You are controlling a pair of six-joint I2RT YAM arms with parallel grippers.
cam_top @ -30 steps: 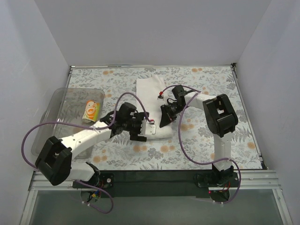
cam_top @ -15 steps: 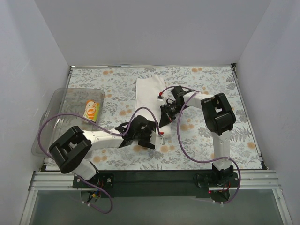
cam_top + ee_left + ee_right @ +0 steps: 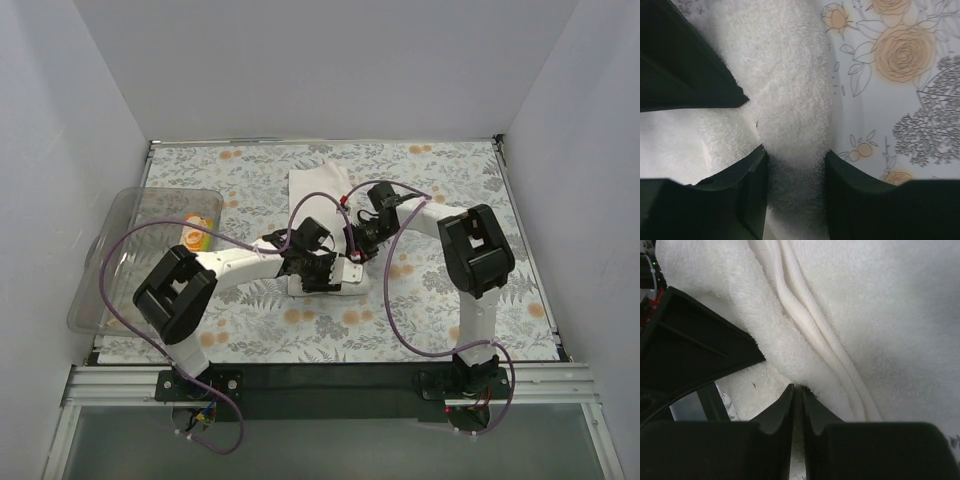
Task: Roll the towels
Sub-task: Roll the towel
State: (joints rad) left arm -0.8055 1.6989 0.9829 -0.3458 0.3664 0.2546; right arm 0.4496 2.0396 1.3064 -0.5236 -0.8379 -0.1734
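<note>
- Left fingers point(image 3: 735, 210) are narrowed on a raised ridge of the white towel point(image 3: 790, 75). The pile fills the gap and touches both fingers. I read that ridge as the started roll.
- Right fingers point(image 3: 760, 445) are pinched almost together on a thin edge of the same towel, just to the right of the left fingers.
- The rest of the towel lies flat on the surface point(image 3: 450, 170), running away beyond both pairs of fingers.
- Step as I read it: turning the near end over toward the far end. It looks early, with most of the length unrolled.
- Keep both pairs level and move them together, or the roll will likely go conical.
- Stay low. Lifting high probably lets the ridge unwind.
- The right grip looks shallow, maybe one layer. Re-grip deeper if it slips under tension.
- Don't snag the surface, which lies right beside the left pair.
- The printed cloth point(image 3: 198, 233) sits in the bin point(image 3: 120, 280), well off to the left of the left fingers, untouched.
</note>
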